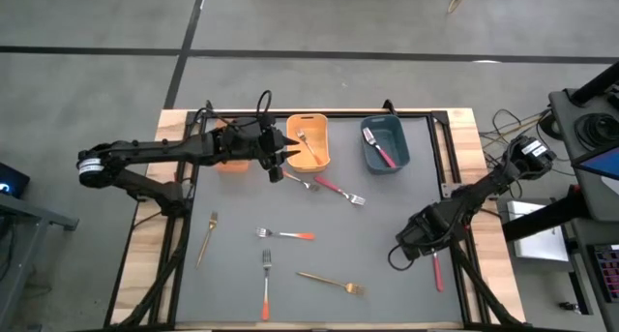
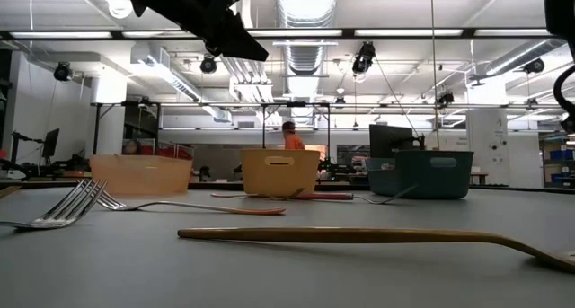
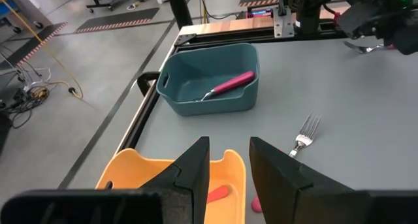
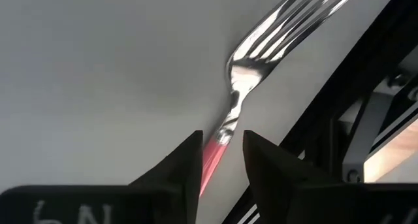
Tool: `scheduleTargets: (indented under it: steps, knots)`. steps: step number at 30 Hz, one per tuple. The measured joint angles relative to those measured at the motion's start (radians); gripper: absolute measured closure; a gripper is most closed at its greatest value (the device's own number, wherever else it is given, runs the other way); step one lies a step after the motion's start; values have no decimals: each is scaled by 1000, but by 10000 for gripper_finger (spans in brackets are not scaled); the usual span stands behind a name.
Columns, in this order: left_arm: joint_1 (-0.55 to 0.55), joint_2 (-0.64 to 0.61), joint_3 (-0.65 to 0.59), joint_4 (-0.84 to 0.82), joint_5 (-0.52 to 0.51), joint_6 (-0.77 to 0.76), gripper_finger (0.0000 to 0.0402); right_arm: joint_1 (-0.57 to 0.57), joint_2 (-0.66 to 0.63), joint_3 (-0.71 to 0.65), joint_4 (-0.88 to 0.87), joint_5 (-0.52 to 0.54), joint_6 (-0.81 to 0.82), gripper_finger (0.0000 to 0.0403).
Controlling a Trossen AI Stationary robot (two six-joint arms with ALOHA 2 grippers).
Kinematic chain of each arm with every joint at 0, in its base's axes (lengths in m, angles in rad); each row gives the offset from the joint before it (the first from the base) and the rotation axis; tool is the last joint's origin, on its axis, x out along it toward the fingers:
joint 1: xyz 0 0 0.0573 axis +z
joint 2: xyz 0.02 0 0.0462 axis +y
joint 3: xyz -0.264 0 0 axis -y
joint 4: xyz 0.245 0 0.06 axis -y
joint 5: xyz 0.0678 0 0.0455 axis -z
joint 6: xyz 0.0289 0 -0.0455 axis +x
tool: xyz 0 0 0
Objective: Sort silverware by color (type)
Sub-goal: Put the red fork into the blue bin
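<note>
Right wrist view: right end effector (image 4: 221,160) straddles the red-pink fork (image 4: 236,96) at the desk's (image 1: 387,216) right edge, grip uncertain. Left end effector (image 3: 228,162), fingers parted and empty, hovers over the orange bin (image 1: 309,143).

Both arms are dark, nearly black, built of slim tubes joined by thicker round joints; the left arm (image 1: 164,158) at the frame's left ends in a joint with a pale ring, and the right arm (image 1: 484,192) at the right has a similar pale-banded joint. In the wrist views each gripper's fingers (image 3: 196,168) are matte black wedges with flat inner faces. Faint white lettering on the right gripper (image 4: 221,160) body, at the lower left of its frame, is hard to read.
</note>
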Motion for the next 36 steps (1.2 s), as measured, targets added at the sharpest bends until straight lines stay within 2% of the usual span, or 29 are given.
scheduleTargets:
  steps: [7, 15, 23, 29, 36]
  knots:
    - [0, 0, 0, 0, 0, 0, 310, 0, 0, -31, 54, 1, -5, 254]
    - [0, 0, 0, 2, 0, 0, 310, 25, 0, -97, 169, -12, 25, 250]
    - [0, 0, 0, 7, 0, 8, 310, 29, -1, -104, 260, 19, -40, 251]
    - [0, 0, 0, 20, 0, 9, 310, 29, -1, -101, 265, 53, -29, 272]
    - [0, 0, 0, 19, 0, 18, 310, 28, -1, -100, 267, 87, -24, 328]
